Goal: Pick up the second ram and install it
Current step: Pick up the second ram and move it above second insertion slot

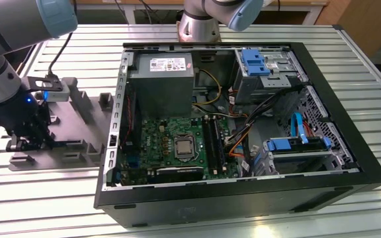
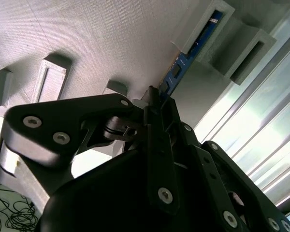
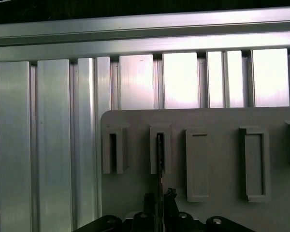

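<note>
Looking through both wrist views, I see the fingers pinching the ram, which stands on edge in a narrow slot of the grey holder. In the exterior view the gripper sits low over that holder on the tabletop, to the exterior view's left of the open case.
</note>
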`<state>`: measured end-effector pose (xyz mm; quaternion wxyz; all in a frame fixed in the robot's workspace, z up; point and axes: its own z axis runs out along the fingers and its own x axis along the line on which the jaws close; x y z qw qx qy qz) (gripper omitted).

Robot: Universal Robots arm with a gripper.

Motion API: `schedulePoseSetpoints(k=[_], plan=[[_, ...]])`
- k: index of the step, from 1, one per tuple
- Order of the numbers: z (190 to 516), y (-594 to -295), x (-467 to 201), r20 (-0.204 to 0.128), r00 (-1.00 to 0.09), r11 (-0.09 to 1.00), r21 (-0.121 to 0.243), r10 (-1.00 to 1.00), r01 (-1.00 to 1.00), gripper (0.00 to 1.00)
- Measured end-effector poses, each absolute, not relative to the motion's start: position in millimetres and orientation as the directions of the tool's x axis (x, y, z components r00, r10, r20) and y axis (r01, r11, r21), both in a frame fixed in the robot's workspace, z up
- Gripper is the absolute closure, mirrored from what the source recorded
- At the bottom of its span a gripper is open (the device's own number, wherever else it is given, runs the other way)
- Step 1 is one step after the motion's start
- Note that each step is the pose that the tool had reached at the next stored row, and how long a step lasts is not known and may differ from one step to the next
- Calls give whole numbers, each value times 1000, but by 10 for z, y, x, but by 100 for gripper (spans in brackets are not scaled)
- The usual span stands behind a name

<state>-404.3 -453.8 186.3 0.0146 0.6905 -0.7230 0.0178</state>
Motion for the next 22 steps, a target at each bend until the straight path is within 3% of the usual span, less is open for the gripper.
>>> schedulePoseSetpoints(k=[3,4,16,22], plan=[[1863,-4538,-4043,46,-46,46,-5,-998,-999,79],[1862,-4538,-4042,46,-46,46,-6,-998,-999,86],[1862,-4543,-4043,46,-39,38,-6,-998,-999,86],[1862,-4544,-4042,46,19,-20,-6,-999,-1000,86]])
